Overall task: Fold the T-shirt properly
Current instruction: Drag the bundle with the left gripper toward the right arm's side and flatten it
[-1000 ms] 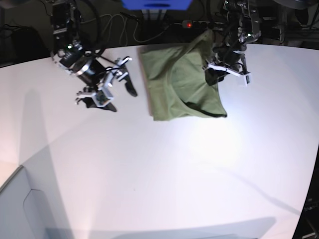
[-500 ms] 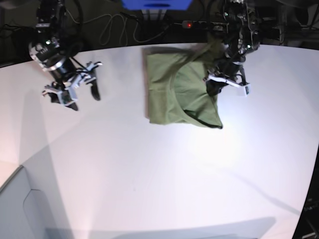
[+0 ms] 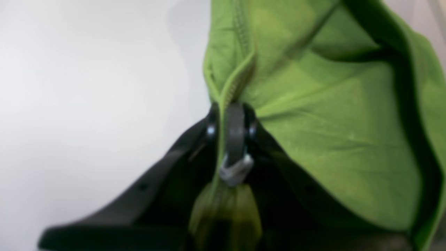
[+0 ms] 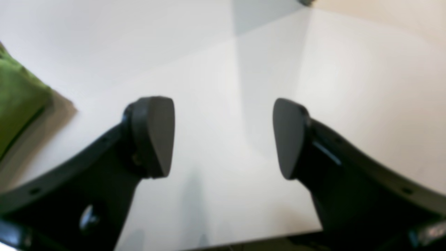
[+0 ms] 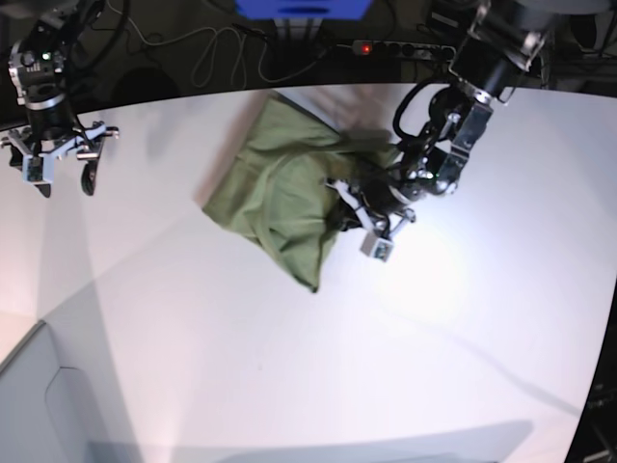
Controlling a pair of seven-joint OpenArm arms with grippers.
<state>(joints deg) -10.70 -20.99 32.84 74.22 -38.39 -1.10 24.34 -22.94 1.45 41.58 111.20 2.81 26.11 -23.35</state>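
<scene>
The olive-green T-shirt (image 5: pixel 275 183) lies bunched and skewed on the white table (image 5: pixel 289 338), one corner pointing toward the front. My left gripper (image 5: pixel 349 204) reaches in from the right and is shut on the shirt's right edge. The left wrist view shows its fingertips (image 3: pixel 231 115) pinching a stitched hem, with the T-shirt (image 3: pixel 331 139) draping away from them. My right gripper (image 5: pixel 63 178) hangs far off at the table's left edge, open and holding nothing. Seen from its wrist, the right gripper (image 4: pixel 223 139) frames bare table, and a bit of T-shirt (image 4: pixel 17 101) shows at the left.
Behind the table's far edge lie a power strip with a red light (image 5: pixel 364 46), loose cables (image 5: pixel 212 58) and a blue object (image 5: pixel 301 8). A grey panel (image 5: pixel 29 405) sits at the front left corner.
The left gripper closed on the shirt and dragged its right side leftward and forward, turning the flat fold into a skewed bunch. The right arm pulled back to the far left, staying open.
</scene>
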